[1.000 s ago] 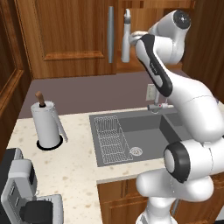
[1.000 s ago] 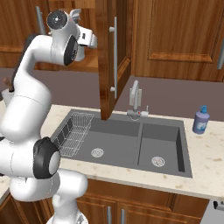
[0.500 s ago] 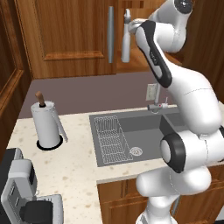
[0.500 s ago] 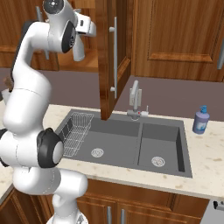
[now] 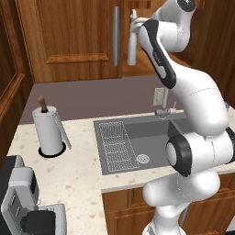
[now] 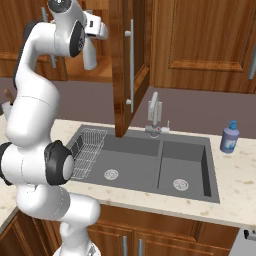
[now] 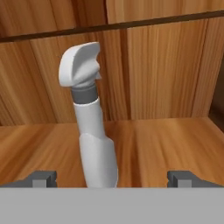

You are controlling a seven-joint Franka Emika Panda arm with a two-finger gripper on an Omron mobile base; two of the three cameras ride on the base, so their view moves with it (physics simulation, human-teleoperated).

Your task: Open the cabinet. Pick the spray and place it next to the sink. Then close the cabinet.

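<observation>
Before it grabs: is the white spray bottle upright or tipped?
Upright: the white spray bottle stands on the wooden cabinet shelf, nozzle head on top.

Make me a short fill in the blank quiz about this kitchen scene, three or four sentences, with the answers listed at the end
1. The white spray bottle stands upright on the wooden shelf of the open brown wall cabinet, between the ____ fingers of the gripper.
2. The dark grey double-basin sink holds a wire ____ in its left basin.
3. A small ____ soap bottle stands on the counter right of the sink.
4. The paper towel roll stands ____ of the sink.

Missing words: open; rack; blue; left
</observation>
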